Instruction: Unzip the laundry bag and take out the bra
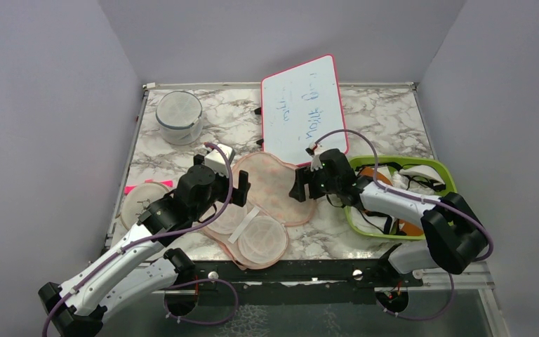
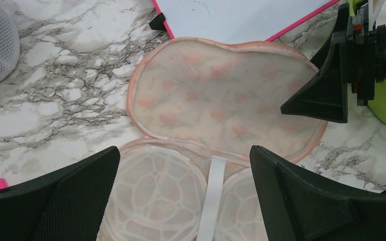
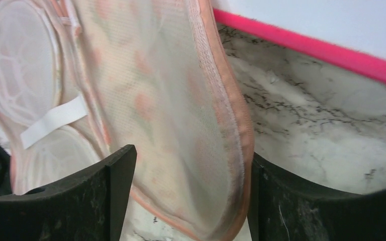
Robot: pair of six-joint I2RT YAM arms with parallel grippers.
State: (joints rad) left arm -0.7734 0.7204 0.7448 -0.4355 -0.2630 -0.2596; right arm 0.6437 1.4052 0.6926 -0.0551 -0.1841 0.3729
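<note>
Your left claw point(image 1: 242, 189) is as wide open as it goes and has nothing in it. It hangs high over the near half of the laundry bag point(image 1: 270, 184), the flat peach-pink cloth pouch shaped like a peanut, with little orange-red spots on it. Your right claw point(image 3: 193, 155) has its two fingers apart, one on each side of the bag's top flap, right at the pink rim. The rim touches one finger, but I do not see the claw squeezed shut on it.

The bag lies in the middle of the grey-and-white marble table point(image 1: 379, 119), between your two claws. Its zip looks undone all the way round, because the top flap is swung open to the far side. Inside the near half you can see two round white net cups with a white band point(image 2: 213, 196) between them. No bra is in there.

The bra point(image 1: 372, 173), rust-orange with thin black straps, looks to be in the lime-green plastic basket point(image 1: 393, 159) just to the right of the bag, mixed in with white clothes point(image 1: 421, 172). So I think both jobs are done: the bag is unzipped and the bra is out. Even so, your right claw is now closing on the edge of the flap to pinch it.

Farther away stand a white board with a pink edge point(image 1: 302, 105) and a round white net tub with a dark rim point(image 1: 180, 116).
</note>
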